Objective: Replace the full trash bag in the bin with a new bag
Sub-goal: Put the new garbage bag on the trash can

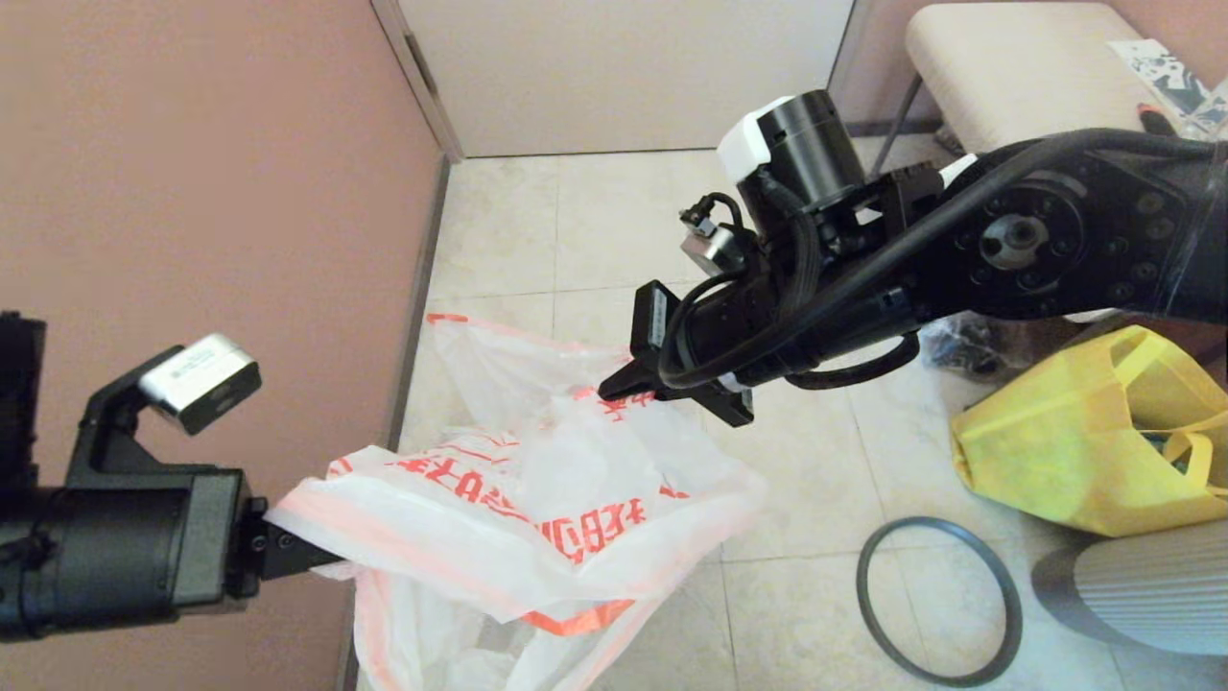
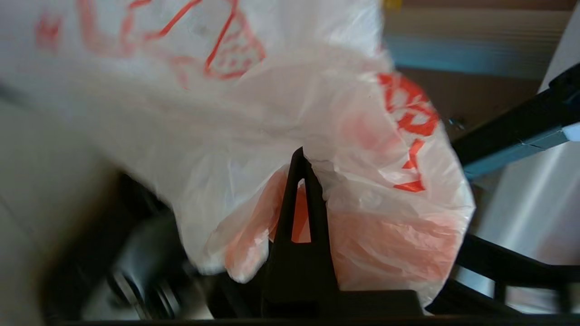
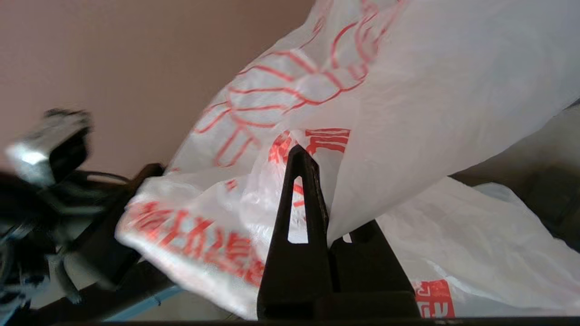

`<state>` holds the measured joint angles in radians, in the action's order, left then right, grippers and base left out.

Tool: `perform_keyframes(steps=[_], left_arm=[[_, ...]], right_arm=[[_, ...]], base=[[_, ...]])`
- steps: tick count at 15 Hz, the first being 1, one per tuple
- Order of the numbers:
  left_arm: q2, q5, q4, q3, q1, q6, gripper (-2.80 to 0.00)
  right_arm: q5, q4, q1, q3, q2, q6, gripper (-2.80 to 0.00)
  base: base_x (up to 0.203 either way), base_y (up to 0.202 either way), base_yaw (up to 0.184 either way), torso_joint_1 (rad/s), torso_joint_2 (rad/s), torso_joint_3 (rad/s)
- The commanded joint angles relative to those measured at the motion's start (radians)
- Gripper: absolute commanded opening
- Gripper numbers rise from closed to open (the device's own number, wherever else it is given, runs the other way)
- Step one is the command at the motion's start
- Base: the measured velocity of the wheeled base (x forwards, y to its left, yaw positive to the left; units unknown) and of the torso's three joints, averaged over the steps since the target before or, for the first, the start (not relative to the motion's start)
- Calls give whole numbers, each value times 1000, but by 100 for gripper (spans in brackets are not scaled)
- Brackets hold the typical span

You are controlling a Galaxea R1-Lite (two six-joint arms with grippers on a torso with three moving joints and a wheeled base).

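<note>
The new bag (image 1: 537,480), thin white plastic with big red characters and an orange edge, hangs stretched between both grippers above the tiled floor. My left gripper (image 1: 321,561) is shut on its near left edge, with bunched orange-edged plastic around the fingers (image 2: 312,213). My right gripper (image 1: 619,387) is shut on the far upper part, a sheet of the bag (image 3: 408,113) pinched in it. The thin grey hoop (image 1: 940,600) lies flat on the floor to the right. The bin (image 1: 1142,585) shows as a ribbed grey side at the bottom right. I see no full trash bag.
A yellow fabric tote (image 1: 1094,441) sits on the floor at the right, beside a clear bag of dark items (image 1: 959,345). A pink wall (image 1: 192,192) runs close along the left. A cushioned stool (image 1: 1017,67) stands at the back right.
</note>
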<state>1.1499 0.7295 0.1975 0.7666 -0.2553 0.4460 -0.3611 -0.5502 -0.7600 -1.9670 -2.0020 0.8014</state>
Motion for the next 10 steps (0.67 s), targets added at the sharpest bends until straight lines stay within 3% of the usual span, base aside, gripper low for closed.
perform_keyframes(steps=[1, 4, 10], left_arm=[[29, 22, 56, 33, 4, 3, -280], [63, 95, 56, 36, 17, 2, -280], [92, 98, 199, 80, 13, 0, -280]], right_arm=[[-1, -26, 1, 0, 46, 7, -280], [2, -65, 8, 0, 83, 13, -280], [10, -161, 17, 0, 100, 33, -280]], base=[[0, 0, 0, 0, 0, 0], [0, 0, 0, 0, 0, 0], [0, 0, 0, 0, 0, 0]])
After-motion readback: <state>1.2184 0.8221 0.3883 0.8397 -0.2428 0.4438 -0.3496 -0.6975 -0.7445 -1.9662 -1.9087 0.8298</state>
